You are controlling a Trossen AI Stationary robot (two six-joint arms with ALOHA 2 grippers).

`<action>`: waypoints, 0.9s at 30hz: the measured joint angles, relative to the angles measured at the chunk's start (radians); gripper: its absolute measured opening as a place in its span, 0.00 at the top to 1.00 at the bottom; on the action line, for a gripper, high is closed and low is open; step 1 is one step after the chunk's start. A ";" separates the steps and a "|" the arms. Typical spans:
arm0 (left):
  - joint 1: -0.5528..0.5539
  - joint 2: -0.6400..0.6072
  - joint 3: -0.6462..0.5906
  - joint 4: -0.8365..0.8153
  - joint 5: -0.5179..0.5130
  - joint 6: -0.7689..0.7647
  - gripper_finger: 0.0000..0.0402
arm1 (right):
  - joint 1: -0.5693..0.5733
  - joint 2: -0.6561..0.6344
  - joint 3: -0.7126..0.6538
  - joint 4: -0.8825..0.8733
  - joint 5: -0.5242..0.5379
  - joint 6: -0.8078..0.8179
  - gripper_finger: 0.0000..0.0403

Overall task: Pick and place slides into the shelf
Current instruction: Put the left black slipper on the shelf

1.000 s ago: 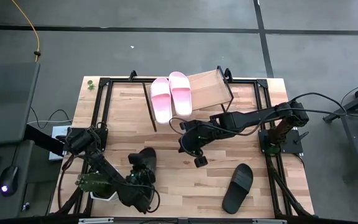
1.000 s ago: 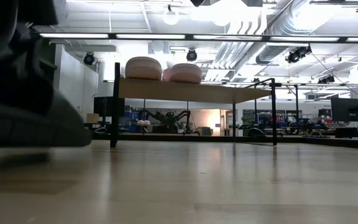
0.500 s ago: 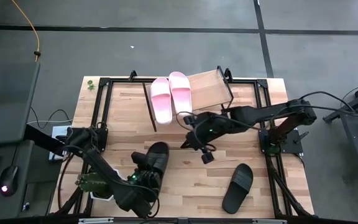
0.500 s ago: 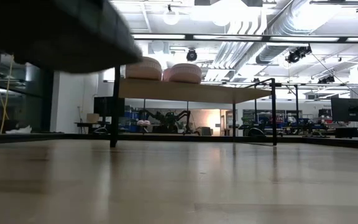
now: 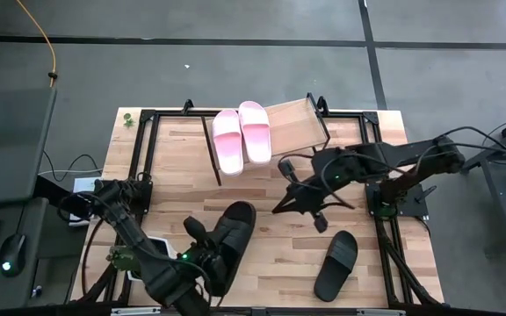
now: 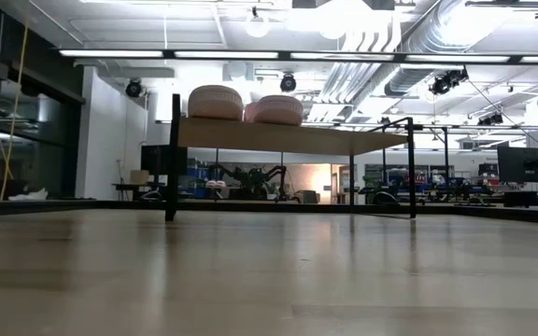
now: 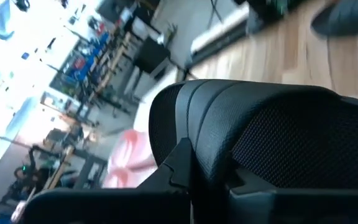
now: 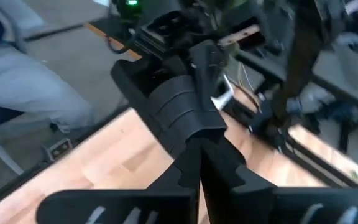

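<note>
My left gripper [image 5: 207, 254], near the table's front edge, is shut on a black slide [image 5: 235, 230] held above the table. The slide's textured strap [image 7: 272, 137] shows in the middle and right of the left wrist view. My right gripper [image 5: 281, 209] hangs shut and empty over the table's middle; its shut fingers show in the right wrist view [image 8: 197, 177]. Two pale pink slides [image 5: 229, 140] [image 5: 255, 130] lie soles down on the shelf's left part [image 5: 295, 125]; they also show in the low view [image 6: 215, 101]. A second black slide [image 5: 336, 263] lies flat on the table at front right. My left gripper holds the black slide at its strap [image 7: 229, 155], coming from the table's left side. The slide covers the fingertips, so the kind of hold cannot be told. The slide is lifted clear of the table, its long axis running from near to far.
The shelf's black metal frame ends [image 5: 211, 149] [image 5: 321, 118] stand at the table's far edge. Black frame rails [image 5: 148, 167] [image 5: 380, 202] run along the table's left and right sides. A person's legs [image 8: 23, 81] show beyond the table in the right wrist view.
My left gripper has risen and gone toward the table's right edge, lifting the black slide clear of the table and out of the low view. My right gripper has drawn back toward the table's right edge.
</note>
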 joint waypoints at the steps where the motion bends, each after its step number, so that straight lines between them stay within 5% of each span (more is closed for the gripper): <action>1: -0.008 0.000 0.024 0.001 -0.021 0.014 0.99 | 0.001 -0.007 0.000 0.005 -0.024 -0.010 1.00; 10: -0.111 -0.001 0.192 0.015 -0.189 0.090 0.99 | 0.026 -0.015 0.000 0.102 -0.198 -0.044 1.00; 17: -0.186 -0.001 0.229 0.108 -0.209 0.208 0.99 | 0.068 -0.015 0.000 0.179 -0.293 -0.099 0.99; 27: -0.216 0.000 0.229 0.561 -0.150 0.639 0.99 | 0.134 0.007 0.000 0.315 -0.294 -0.114 0.77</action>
